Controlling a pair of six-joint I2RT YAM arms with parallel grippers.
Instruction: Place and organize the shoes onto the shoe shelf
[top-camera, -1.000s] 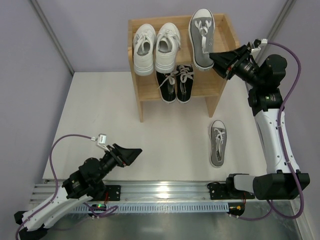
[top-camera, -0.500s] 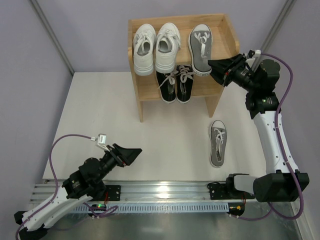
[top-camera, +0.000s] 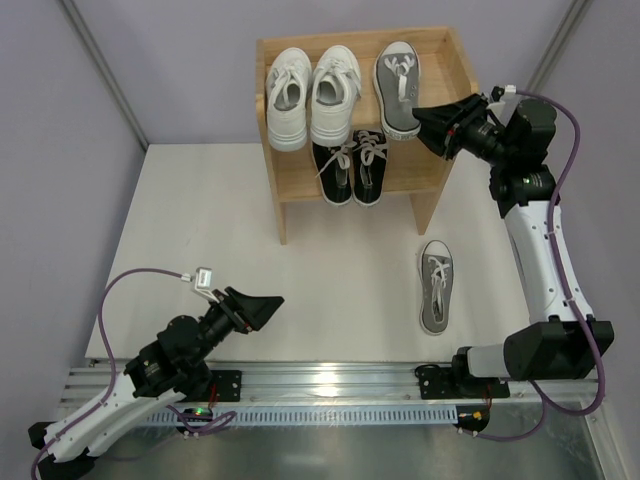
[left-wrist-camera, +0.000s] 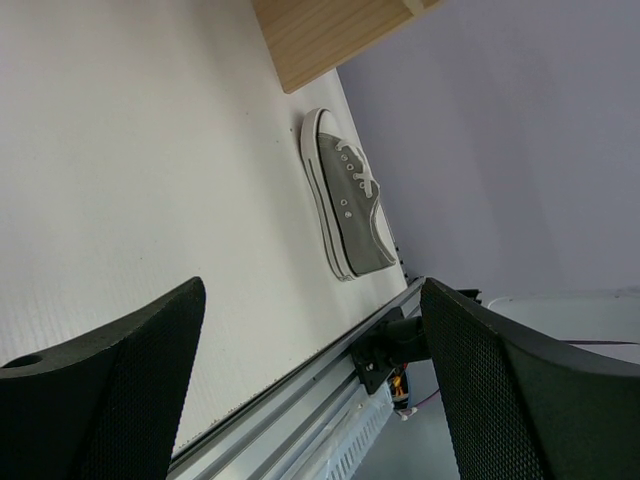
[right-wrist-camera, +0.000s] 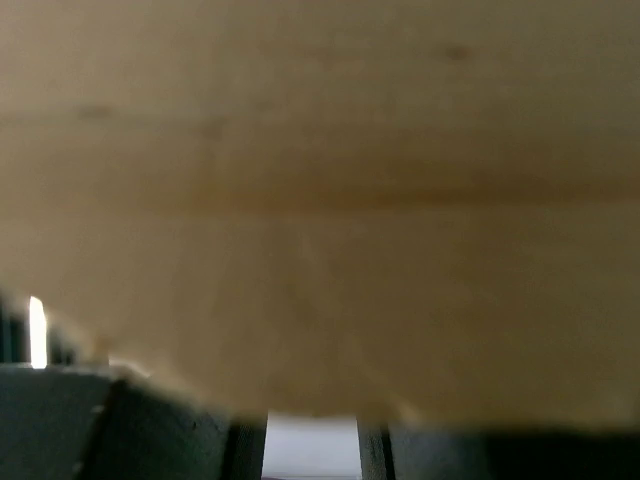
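From above, the shoe shelf (top-camera: 290, 195) stands at the far middle of the tabletop (top-camera: 200, 210). The white sneakers (top-camera: 318, 95) sit side by side on the left of its top tier, and one grey shoe (top-camera: 398, 85) lies on the right of that tier. The black pair (top-camera: 340, 168) is on the lower tier, its laces loose. The second grey shoe (top-camera: 435, 285) lies alone on the tabletop, near and to the right of the shelf. The right fingers (top-camera: 432, 120) reach in from the right with their tips at the near end of the grey shoe on the top tier. I cannot tell whether they grip it. The left fingers (top-camera: 262, 308) are at the near left, well apart from every shoe.

The left wrist view shows its own two fingers spread wide with nothing between them. Beyond them are the second grey shoe and a corner of the shelf.

The right wrist view is filled with blurred pale wood (right-wrist-camera: 320, 200), with dark shapes along its lower edge.
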